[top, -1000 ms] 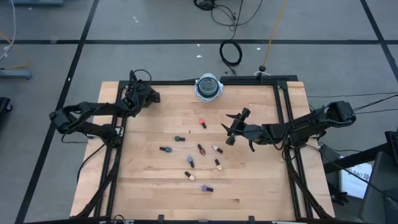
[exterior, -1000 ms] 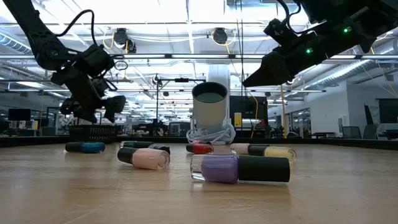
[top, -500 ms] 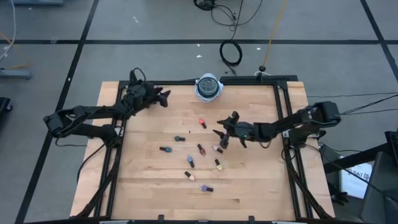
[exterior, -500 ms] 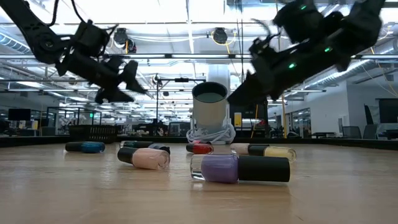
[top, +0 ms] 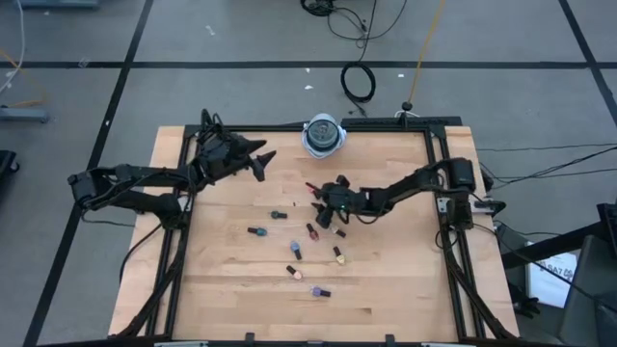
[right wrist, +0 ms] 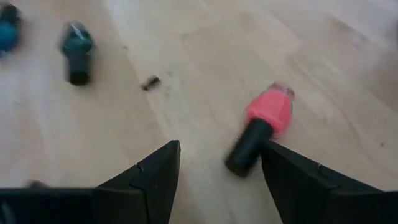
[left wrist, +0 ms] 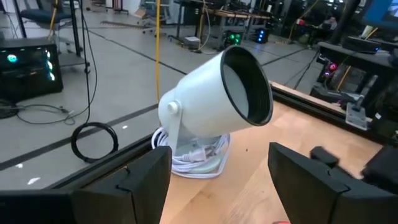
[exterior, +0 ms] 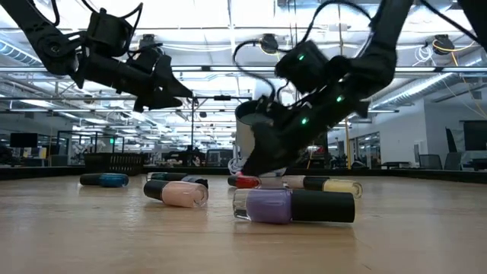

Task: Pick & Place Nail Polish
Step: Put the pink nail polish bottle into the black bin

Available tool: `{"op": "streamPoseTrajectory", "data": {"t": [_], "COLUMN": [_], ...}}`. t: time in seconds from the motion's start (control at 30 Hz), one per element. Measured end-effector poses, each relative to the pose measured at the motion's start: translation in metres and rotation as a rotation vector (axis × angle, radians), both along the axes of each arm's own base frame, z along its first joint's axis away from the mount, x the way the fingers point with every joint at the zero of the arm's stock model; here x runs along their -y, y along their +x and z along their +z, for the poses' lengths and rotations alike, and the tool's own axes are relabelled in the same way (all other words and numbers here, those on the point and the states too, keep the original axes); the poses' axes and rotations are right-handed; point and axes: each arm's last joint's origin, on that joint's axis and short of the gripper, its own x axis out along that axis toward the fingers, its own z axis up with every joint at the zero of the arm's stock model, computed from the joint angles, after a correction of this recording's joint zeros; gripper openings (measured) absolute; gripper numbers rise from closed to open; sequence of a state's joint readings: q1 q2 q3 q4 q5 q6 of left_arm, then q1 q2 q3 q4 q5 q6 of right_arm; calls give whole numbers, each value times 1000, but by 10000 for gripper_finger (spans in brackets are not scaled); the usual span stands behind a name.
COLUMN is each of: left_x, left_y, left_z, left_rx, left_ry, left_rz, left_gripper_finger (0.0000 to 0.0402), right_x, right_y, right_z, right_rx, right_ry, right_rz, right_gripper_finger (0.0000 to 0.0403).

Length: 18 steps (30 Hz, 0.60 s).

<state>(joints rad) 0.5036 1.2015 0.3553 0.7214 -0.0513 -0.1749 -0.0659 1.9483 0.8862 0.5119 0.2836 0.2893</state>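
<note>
**Right gripper low over a red nail polish bottle, left gripper raised near the white lamp**

A wooden table (top: 231, 289) seen from above, with two dark arms reaching in from either side; small nail polish bottles lie scattered on their sides across the middle of the table.

The right gripper (top: 324, 196) reaches in from the right side to the centre of the table and hangs low over the wood; its fingers (right wrist: 155, 180) stand apart and hold nothing; the red nail polish bottle (right wrist: 261, 127), with a dark cap, lies on its side just ahead of the fingertips, nearer one finger than the other, not gripped.

A teal bottle (right wrist: 76, 51) lies further off on the wood beyond the same gripper.

The left gripper (top: 258, 160) is lifted above the far left part of the table, well apart from the bottles; its fingers (left wrist: 134, 183) are spread and empty; it faces a white lamp (left wrist: 214, 102) that stands at the far edge of the table, tilted, with a coiled white cable at its foot.

From table height, a purple bottle (exterior: 293, 206) lies nearest; a pale pink bottle (exterior: 176, 193) lies to its left; a blue bottle (exterior: 105, 180) lies further left.
</note>
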Motion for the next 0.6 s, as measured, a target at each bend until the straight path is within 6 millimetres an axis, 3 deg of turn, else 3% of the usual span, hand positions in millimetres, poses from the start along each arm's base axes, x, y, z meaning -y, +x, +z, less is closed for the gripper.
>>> {"op": "streamPoseTrajectory", "data": {"t": [0.3, 0.6], "left_x": [0, 0], "left_y": [0, 0], "left_z": [2, 2], "left_rx": [17, 17], "left_ry": [7, 6], "left_rz": [0, 0], "left_gripper_finger": [257, 258], "right_x": [15, 20], "right_y": [2, -1], "right_z": [-8, -11], "right_rx": [-58, -99], "right_ry": [17, 5], "right_rz": [-50, -54], "right_gripper_finger": [205, 132]}}
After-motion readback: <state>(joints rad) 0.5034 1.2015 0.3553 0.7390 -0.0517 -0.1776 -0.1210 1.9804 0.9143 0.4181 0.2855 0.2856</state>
